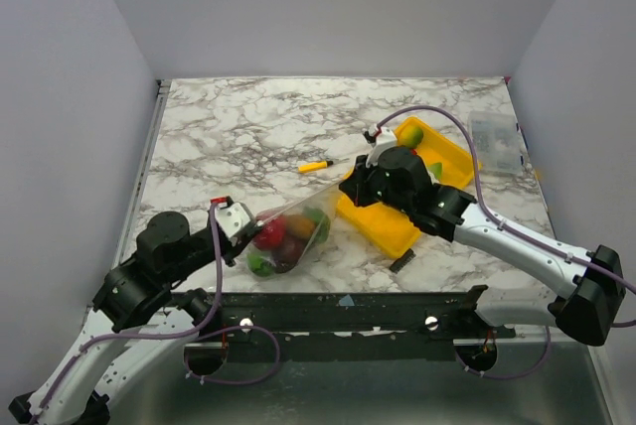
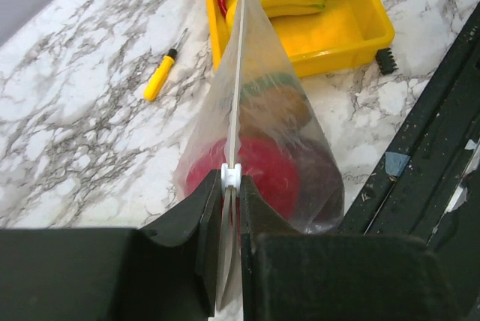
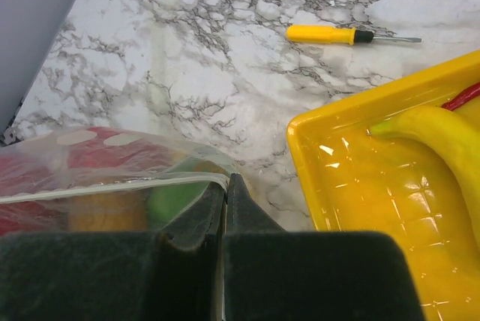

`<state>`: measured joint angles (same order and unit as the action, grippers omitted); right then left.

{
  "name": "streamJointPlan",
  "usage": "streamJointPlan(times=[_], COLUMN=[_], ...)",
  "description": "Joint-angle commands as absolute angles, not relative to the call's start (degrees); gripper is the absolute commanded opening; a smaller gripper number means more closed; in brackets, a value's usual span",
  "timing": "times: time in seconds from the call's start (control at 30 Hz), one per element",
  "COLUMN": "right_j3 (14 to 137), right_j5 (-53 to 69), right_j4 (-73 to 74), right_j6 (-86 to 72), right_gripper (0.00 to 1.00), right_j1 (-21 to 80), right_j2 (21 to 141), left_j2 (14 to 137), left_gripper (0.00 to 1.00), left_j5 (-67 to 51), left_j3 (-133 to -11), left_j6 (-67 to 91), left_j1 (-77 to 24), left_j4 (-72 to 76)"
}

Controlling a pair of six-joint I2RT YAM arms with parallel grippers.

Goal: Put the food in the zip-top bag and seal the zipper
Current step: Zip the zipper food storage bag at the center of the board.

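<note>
Twice pinched the zipper (image 2: 238, 73) of the bag (image 2: 264, 51), above the food (image 2: 262, 175): once between left fingers (image 2: 196, 220) behind the white slider (image 2: 231, 175), once between right fingers (image 3: 247, 212) at the other end.

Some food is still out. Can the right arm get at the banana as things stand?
Probably not yet. The banana lies uncovered in the tray beside the right gripper, so the path looks free, but that gripper is shut on the bag edge and would have to let go first.

Bright, even light, soft shadows, sheen on the zip-top bag (image 2: 279, 73), blurred foregrounds.
</note>
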<state>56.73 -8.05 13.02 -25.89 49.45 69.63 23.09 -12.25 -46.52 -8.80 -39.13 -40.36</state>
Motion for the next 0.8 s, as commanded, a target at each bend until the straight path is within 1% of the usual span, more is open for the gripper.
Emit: streamJointPlan(times=[0.0,0.27,0.43,0.47,0.53,0.57,0.6,0.63,0.67,0.73,0.77], right_j3=[54.69,54.92,53.5,53.29,53.8,54.29,54.82,55.15,55.67,57.03,57.94], right_j5=[-13.33,-8.36,5.64,7.37,8.88,9.24,9.98,10.48,11.16,11.76,11.68], right_j4=[11.14,7.54,1.58,0.57,0.49,-1.2,-1.76,-2.43,-3.72,-5.41,-5.95], right_j6=[-24.25,-23.19,-20.61,-20.57,-20.47,-20.71,-21.01,-21.53,-22.02,-23.11,-23.85], right_gripper=[0.0,0.0,0.0,0.0,0.0,0.0,0.0,0.0,0.0,0.0,0.0], right_j1=[44.99,43.49,43.65,43.89,44.44,44.62,44.73,44.78,44.82,44.89,44.91], right_j2=[71.2,73.45,73.42,73.63,74.93,76.02,77.17,78.15,79.35,82.02,83.45], left_j2=[19.24,19.91,19.77,19.67,19.23,19.05,18.8,18.63,18.46,18.16,18.0], left_gripper=[0.0,0.0,0.0,0.0,0.24,0.4,0.5,0.58,0.64,0.81,0.86], left_j5=[-6.59,-0.52,-0.44,1.66,4.55,5.53,6.39,6.99,7.24,8.19,8.89], left_j3=[-50.22,-54.57,-53.71,-53.23,-52.0,-51.62,-51.45,-51.57,-52.13,-53.85,-54.88], left_j6=[-10.39,-13.44,-13.71,-13.49,-12.71,-12.58,-12.65,-12.67,-12.66,-12.5,-12.36], left_j1=[-39.24,-39.2,-39.23,-39.2,-39.25,-39.25,-39.25,-39.2,-39.2,-39.2,-39.22], left_j4=[-45.35,-52.6,-53.46,-52.81,-51.36,-50.73,-50.23,-49.64,-49.26,-48.14,-47.45])
